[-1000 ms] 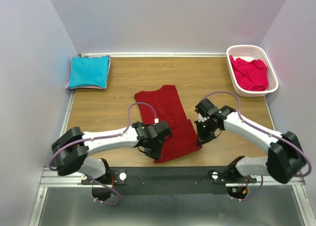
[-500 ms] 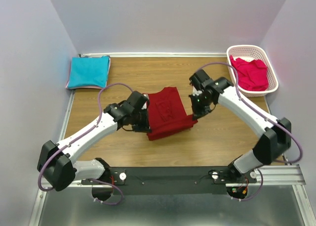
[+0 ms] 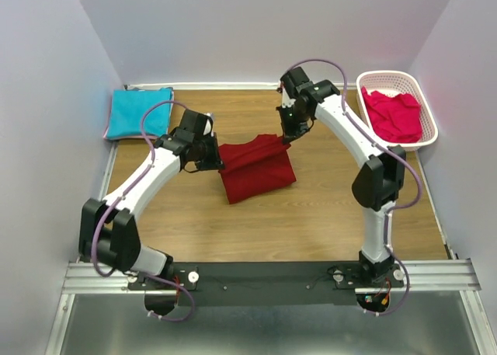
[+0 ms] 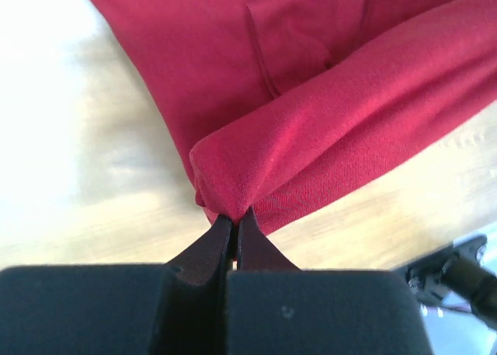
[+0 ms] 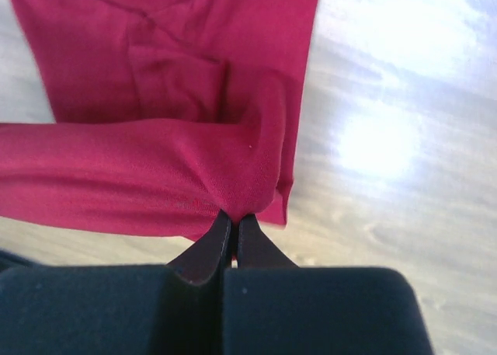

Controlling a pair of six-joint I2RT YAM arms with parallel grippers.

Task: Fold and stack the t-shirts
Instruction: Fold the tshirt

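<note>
Dark red t-shirt (image 3: pixel 256 170) lies doubled over mid-frame on the wooden table (image 3: pixel 233 223). Its far folded edge spans both grippers: the left gripper (image 3: pixel 218 159) is pinched tight on its left corner, the right gripper (image 3: pixel 286 137) on its right. Farther back, a folded turquoise t-shirt (image 3: pixel 140 113) sits upper left, and a pinkish-red t-shirt (image 3: pixel 396 116) fills the white basket (image 3: pixel 388 77) upper right.

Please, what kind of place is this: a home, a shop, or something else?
Probably a robot test booth, not a home: plain walls box in a small wooden table, and two arms bolted to a metal rail hold a dark red t-shirt.
</note>
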